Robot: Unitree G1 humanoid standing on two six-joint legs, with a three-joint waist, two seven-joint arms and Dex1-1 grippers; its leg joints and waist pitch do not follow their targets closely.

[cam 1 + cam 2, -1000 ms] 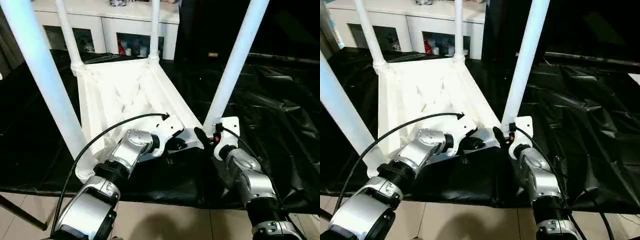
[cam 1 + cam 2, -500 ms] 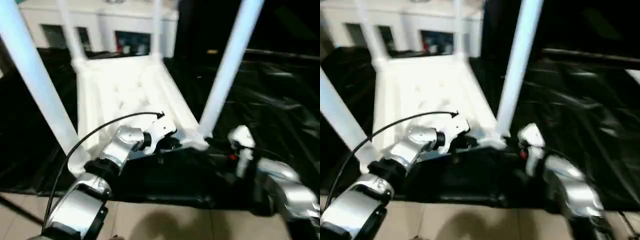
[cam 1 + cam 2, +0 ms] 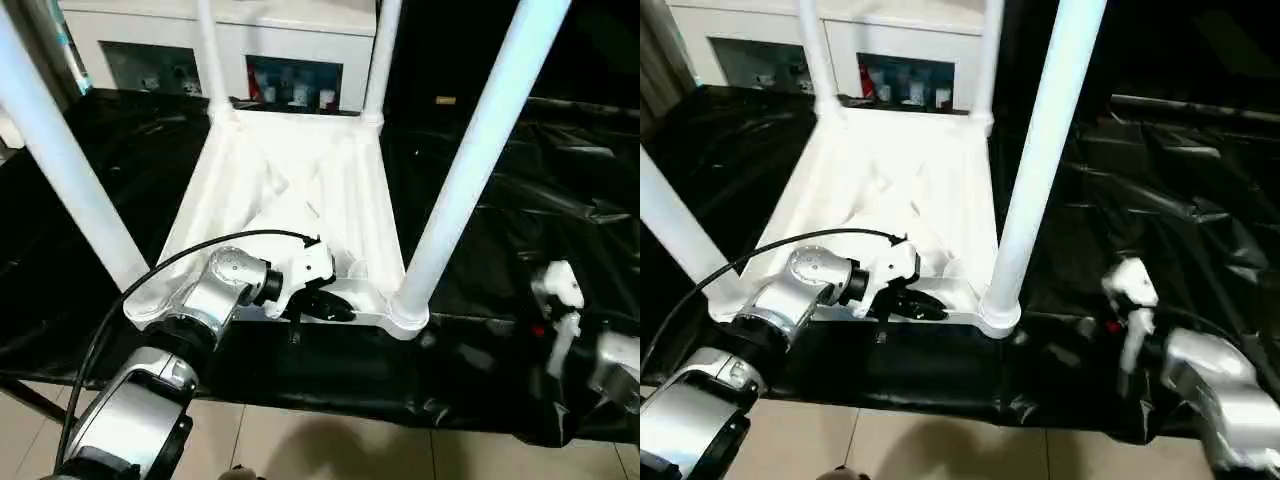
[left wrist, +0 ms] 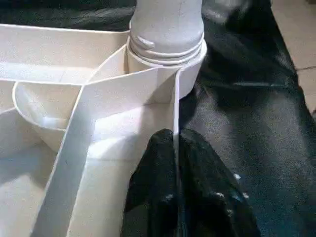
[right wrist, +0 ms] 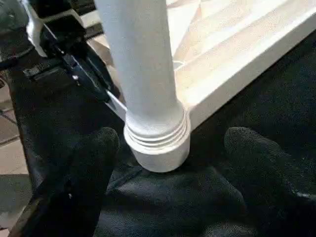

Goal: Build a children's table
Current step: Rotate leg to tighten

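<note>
My right jaws (image 5: 163, 173) have come off the near-right leg (image 3: 470, 170) — now spread wide, empty, well clear of its socket. Left jaws (image 3: 325, 305) stay pinched on the rim of the children's table (image 3: 300, 190), upside down on the desk (image 3: 560, 210). All four legs stand seated — assembly looks nearly finished.

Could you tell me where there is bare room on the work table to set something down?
Black cloth right of the upturned children's table is bare, as is the strip to its left. Its near edge is crowded: the left gripper pinches it, and the right gripper is open beside the corner leg.
</note>
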